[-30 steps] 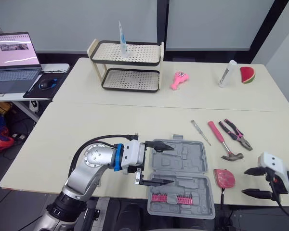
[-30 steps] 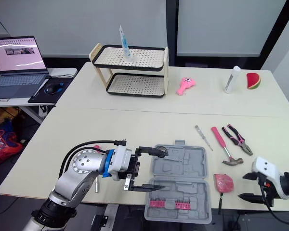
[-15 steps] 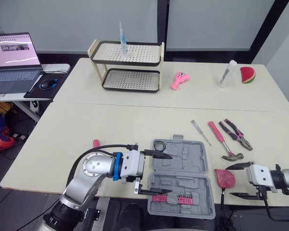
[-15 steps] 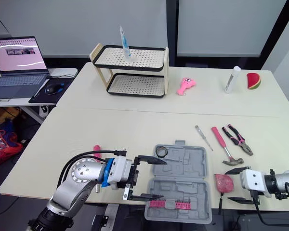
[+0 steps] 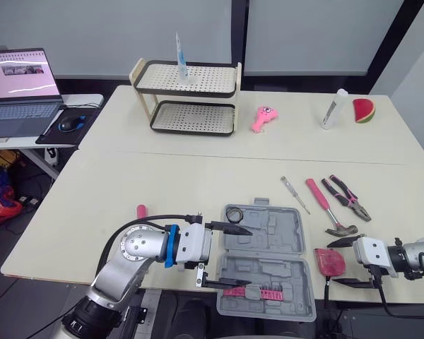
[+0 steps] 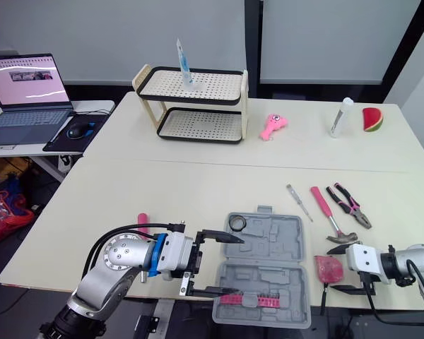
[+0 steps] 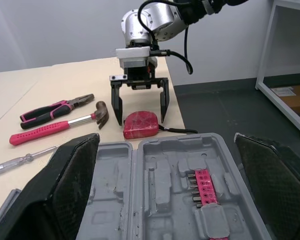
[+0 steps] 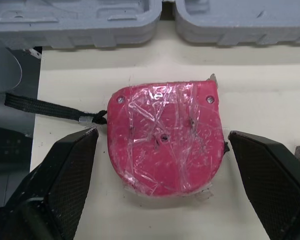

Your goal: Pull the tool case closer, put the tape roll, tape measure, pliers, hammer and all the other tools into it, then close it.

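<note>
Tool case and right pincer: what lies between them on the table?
The red tape measure lies there, beside the tool case and at the open right pincer's fingertips; the left wrist view shows it plainly.

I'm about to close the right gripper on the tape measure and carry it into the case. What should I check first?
1. Right gripper open: ok, one finger on each side of the tape measure.
2. Tape measure centred between the fingers: ok in the right wrist view.
3. Strap clear of the fingers: cannot tell, it trails close past one finger.
4. Tool case open: ok, both halves lie flat, with the tape roll already inside.
5. Drop path free: not ok, the left gripper hangs open over the case's left side.
6. Hammer clear of the grasp: ok, it lies apart from the tape measure.
</note>
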`<state>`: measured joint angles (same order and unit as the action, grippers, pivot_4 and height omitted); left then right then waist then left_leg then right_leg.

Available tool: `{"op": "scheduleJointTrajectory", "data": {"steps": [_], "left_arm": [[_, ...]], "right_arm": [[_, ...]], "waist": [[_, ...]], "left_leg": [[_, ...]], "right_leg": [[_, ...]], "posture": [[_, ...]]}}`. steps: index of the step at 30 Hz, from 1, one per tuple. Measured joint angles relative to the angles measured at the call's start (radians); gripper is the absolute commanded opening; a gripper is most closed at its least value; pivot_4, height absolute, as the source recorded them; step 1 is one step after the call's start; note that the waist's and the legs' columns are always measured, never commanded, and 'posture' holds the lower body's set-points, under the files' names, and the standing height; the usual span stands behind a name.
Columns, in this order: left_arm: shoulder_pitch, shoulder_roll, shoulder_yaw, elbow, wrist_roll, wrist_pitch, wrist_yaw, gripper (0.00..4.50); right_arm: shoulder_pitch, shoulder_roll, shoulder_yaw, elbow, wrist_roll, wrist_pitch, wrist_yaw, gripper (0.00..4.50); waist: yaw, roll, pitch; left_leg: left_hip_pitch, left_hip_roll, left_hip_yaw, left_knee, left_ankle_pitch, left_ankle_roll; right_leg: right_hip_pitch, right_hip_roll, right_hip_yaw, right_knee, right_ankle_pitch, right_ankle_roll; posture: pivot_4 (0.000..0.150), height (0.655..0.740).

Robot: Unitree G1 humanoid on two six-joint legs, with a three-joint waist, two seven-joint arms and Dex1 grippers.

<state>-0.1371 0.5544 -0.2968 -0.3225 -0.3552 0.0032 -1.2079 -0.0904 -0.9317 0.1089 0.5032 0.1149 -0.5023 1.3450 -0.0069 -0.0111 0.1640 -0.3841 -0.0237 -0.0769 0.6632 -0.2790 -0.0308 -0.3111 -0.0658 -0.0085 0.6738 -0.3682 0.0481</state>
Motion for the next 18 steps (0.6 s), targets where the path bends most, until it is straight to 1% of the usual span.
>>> {"op": "scheduleJointTrajectory", "data": {"steps": [2,3,5,7,13,18], "left_arm": [[-0.005,-0.003,0.0,0.013,0.0,-0.007,-0.002,4.5],[-0.006,-0.006,0.0,0.026,0.001,-0.013,-0.003,4.5],[-0.007,-0.01,0.0,0.063,0.002,-0.032,-0.007,4.5],[-0.008,-0.013,0.0,0.102,0.005,-0.058,-0.014,4.5],[-0.004,-0.021,0.0,0.141,0.008,-0.11,-0.026,4.5],[0.01,-0.009,0.0,0.096,0.006,-0.099,-0.019,4.5]], "right_arm": [[-0.005,0.0,0.004,0.008,-0.014,-0.003,0.002,4.46],[-0.005,0.0,0.005,0.01,-0.015,-0.003,0.003,4.29],[-0.005,0.001,0.008,0.009,-0.015,-0.003,0.005,3.89],[-0.005,0.004,0.01,0.001,-0.015,-0.003,0.006,3.27],[0.015,0.025,0.01,-0.049,-0.012,0.023,-0.005,3.22],[0.052,0.019,-0.009,-0.1,0.006,0.05,-0.019,3.22]], "waist": [[0.0,0.0,0.0],[0.0,0.0,0.0],[0.0,0.0,0.0],[0.0,0.0,0.0],[0.001,0.0,0.0],[0.0,0.0,0.0]], "left_leg": [[0.0,0.0,0.0,0.0,0.0,0.0],[0.0,0.0,0.0,0.0,0.0,0.0],[0.001,0.0,0.0,0.0,0.0,0.0],[0.001,0.0,0.0,0.0,0.0,0.0],[0.0,0.0,0.0,0.0,0.0,0.0],[0.0,0.0,-0.001,0.0,0.0,0.001]], "right_leg": [[0.0,0.0,0.0,0.0,0.0,0.0],[0.0,0.0,0.0,0.0,0.0,0.0],[0.0,0.0,0.0,0.0,0.0,0.0],[0.0,0.0,0.0,0.0,0.0,0.0],[0.001,-0.001,0.0,0.0,0.0,0.0],[0.0,-0.001,0.0,0.0,0.0,0.0]], "posture": [[0.15,0.74],[0.15,0.74],[0.15,0.74],[0.15,0.74],[0.15,0.74],[0.15,0.74]]}}
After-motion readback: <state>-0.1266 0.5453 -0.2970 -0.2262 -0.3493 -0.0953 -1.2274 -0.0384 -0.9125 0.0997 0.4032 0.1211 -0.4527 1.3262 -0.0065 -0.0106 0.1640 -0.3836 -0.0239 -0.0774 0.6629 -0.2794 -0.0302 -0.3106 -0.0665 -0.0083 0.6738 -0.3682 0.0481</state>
